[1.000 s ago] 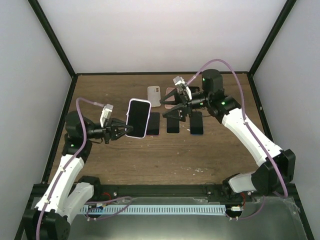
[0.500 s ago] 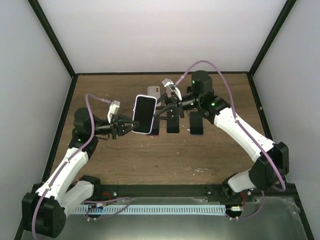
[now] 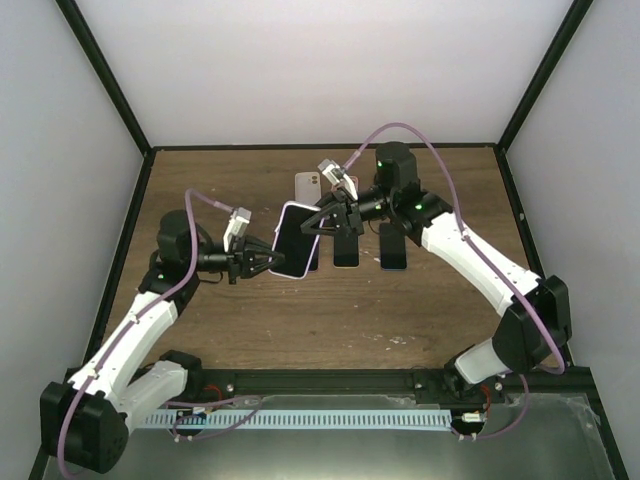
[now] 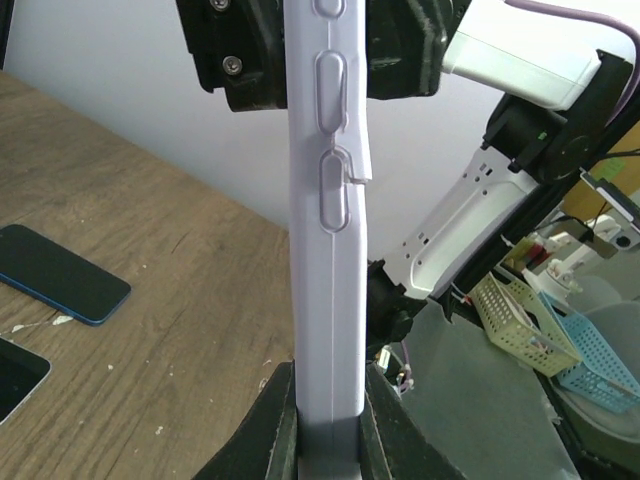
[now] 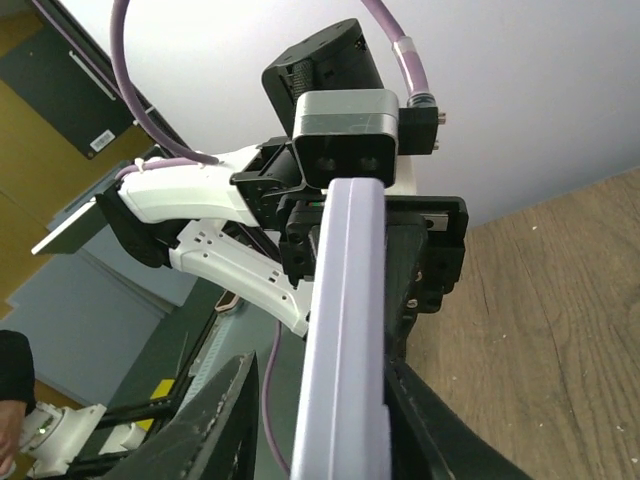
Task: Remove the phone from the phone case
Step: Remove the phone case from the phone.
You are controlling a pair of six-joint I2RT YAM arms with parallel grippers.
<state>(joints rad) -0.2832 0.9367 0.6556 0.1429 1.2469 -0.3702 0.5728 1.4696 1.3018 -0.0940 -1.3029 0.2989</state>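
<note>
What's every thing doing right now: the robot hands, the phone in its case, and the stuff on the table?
Phone in lilac case: held up in the air, case on.
Left gripper: shut on the case's near end.
Right gripper: open around the far end, a gap on one side.
Dark phones: lying flat on the table, screens dark.
White phone: lying flat at the back.

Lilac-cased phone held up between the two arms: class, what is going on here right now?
The left gripper is shut on one end of the cased phone, holding it above the table. The right gripper straddles the opposite end, a gap showing beside one finger. The phone is not out of its case yet.
</note>
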